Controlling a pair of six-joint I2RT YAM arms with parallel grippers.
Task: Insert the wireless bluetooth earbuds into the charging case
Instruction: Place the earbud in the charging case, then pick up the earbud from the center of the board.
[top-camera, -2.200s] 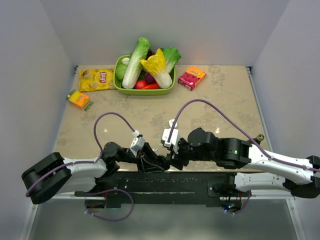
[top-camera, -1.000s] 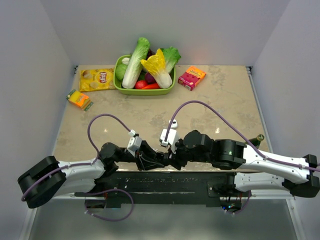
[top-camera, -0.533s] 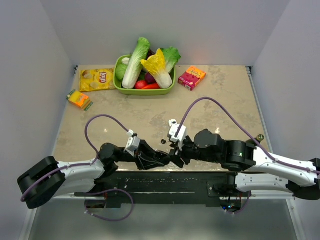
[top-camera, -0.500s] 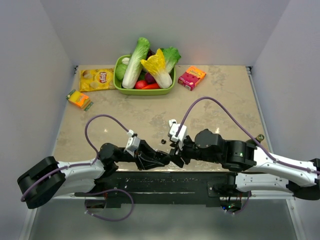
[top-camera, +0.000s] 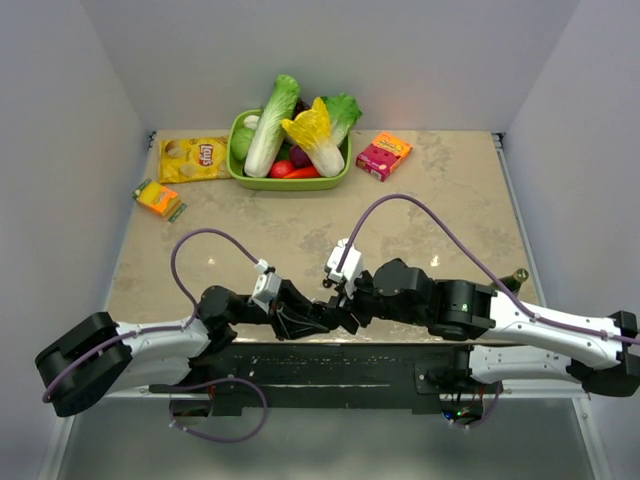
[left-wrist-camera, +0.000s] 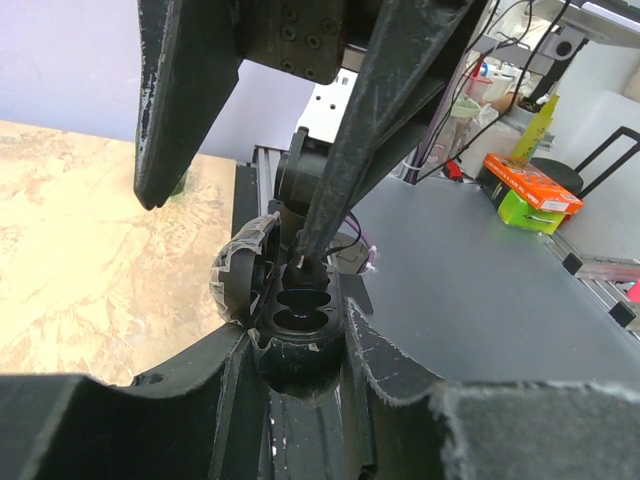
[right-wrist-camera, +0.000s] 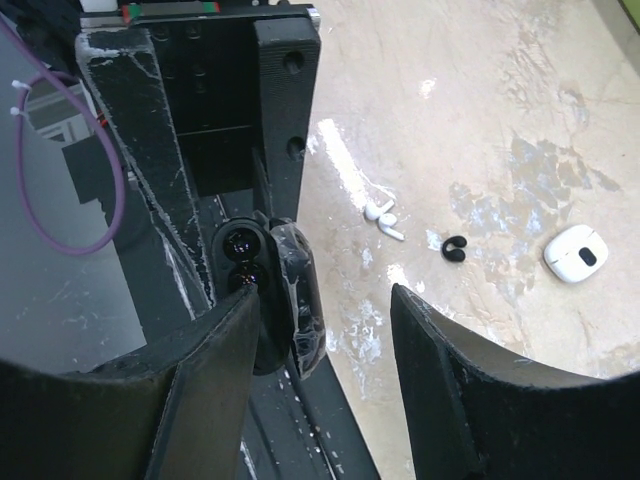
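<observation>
Right arm's still in close. Half a second ago it was already in next to the left gripper; now the right gripper (right-wrist-camera: 325, 300) is still parked right up against the left one, at the near edge of the table (top-camera: 450, 200).

Closest in, the left gripper (left-wrist-camera: 297, 335) is clamped on a dark case (left-wrist-camera: 297, 350), held lid-open with its two hollows facing the other arm. The lid looks wrapped in some clear film. The right fingers are spread well apart, not gripping anything, and in the left wrist view one fingertip (left-wrist-camera: 302, 255) is poking down at the upper hollow. My guess is it's pressing or nudging a bud home rather than carrying one in. I honestly can't tell whether either hollow is filled, since it's all black on black.

Further out on the tabletop, in the right wrist view, a pair of white earbuds (right-wrist-camera: 381, 214) lie touching each other. Just past them is a black C-shaped piece (right-wrist-camera: 455, 247), which might be a clip-style bud. Beyond that, well apart from both arms, sits the white case (right-wrist-camera: 575, 252) with a dark spot in its middle, untouched.

So at least the white pair is still loose, and I'd say the job's nowhere near wrapped.

Way at the back: a green basket (top-camera: 240, 175) of veg, a chips bag (top-camera: 193, 158), an orange packet (top-camera: 158, 198) and a pink box (top-camera: 383, 155). None of it is in play.
</observation>
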